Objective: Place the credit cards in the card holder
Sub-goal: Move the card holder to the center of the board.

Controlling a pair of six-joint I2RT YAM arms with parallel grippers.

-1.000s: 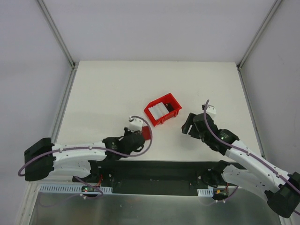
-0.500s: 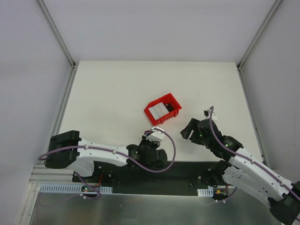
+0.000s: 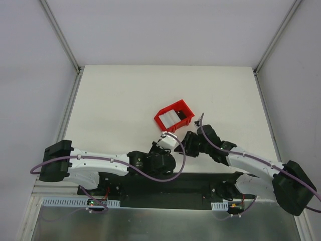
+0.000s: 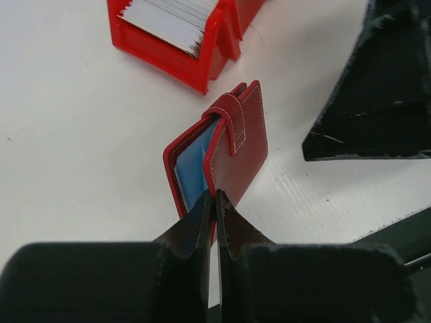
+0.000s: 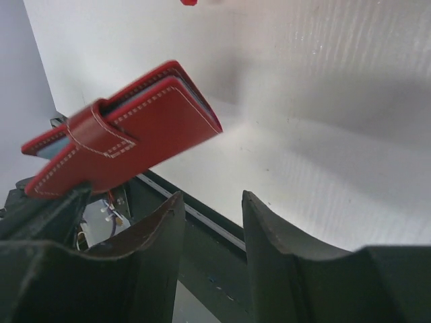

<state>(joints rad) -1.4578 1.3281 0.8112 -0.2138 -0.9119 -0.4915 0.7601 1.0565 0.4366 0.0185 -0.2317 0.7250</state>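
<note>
Left claw (image 4: 216,202): jaws pinched tight on one edge of the wallet (image 4: 236,148). The fingertips meet with only the leather between them.

Wallet: red and folded, with its tab wrapped over the cover. It is held clear of the counter (image 3: 115,100), near the counter's front edge. The fold gapes slightly and shows the blue lining.

Bin (image 4: 215,47): red and open-topped, standing on the counter just beyond the wallet and apart from it. It holds a stack of whitish cards (image 4: 168,17) packed on edge.

Right claw (image 5: 210,219): jaws partly apart, a narrow gap, with nothing between them. It sits just right of the wallet and faces it. In the right wrist view the wallet lies ahead of the fingertips, not between them. No contact with the wallet is visible.
</note>
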